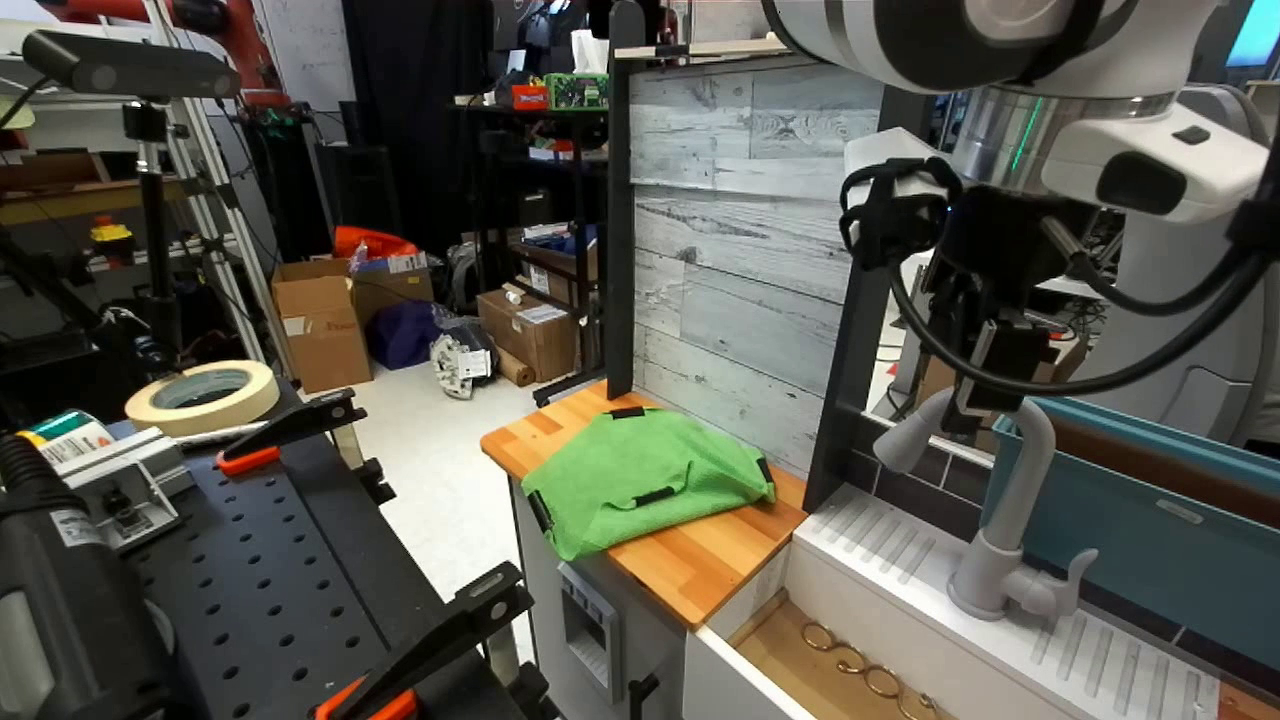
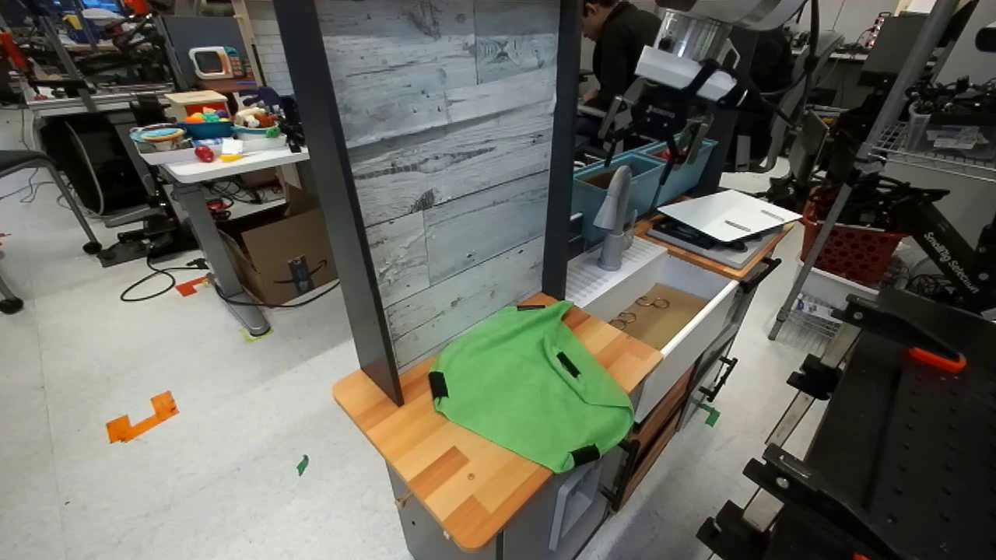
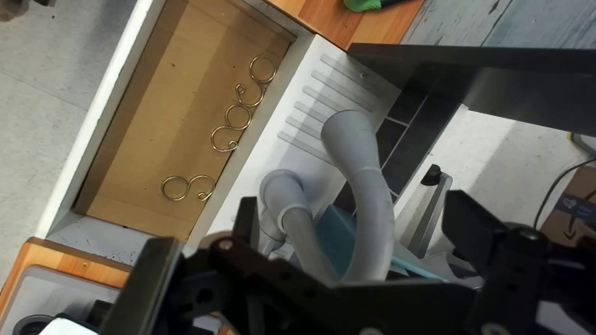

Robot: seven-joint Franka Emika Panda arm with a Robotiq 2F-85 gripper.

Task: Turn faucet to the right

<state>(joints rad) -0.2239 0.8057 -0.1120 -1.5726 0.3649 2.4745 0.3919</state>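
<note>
The light grey faucet stands on the white sink ledge in both exterior views, at its stem (image 1: 1015, 480) and its arched spout (image 2: 617, 198). In the wrist view its spout (image 3: 372, 209) curves up toward me, with the nozzle pointing toward the dark post. My gripper (image 1: 985, 405) is at the top of the arch in an exterior view and also shows in an exterior view (image 2: 640, 167). In the wrist view the gripper (image 3: 351, 204) is open wide, with one finger on each side of the arch. The arch's top is hidden behind the gripper body. I cannot tell whether they touch.
The white sink basin (image 3: 107, 93) holds several brass hooks (image 3: 237, 116). Teal planter boxes (image 1: 1150, 510) stand behind the faucet. A dark post (image 2: 562, 155) and plank panel (image 2: 459, 171) rise beside it. A green cloth (image 2: 529, 389) lies on the wooden counter.
</note>
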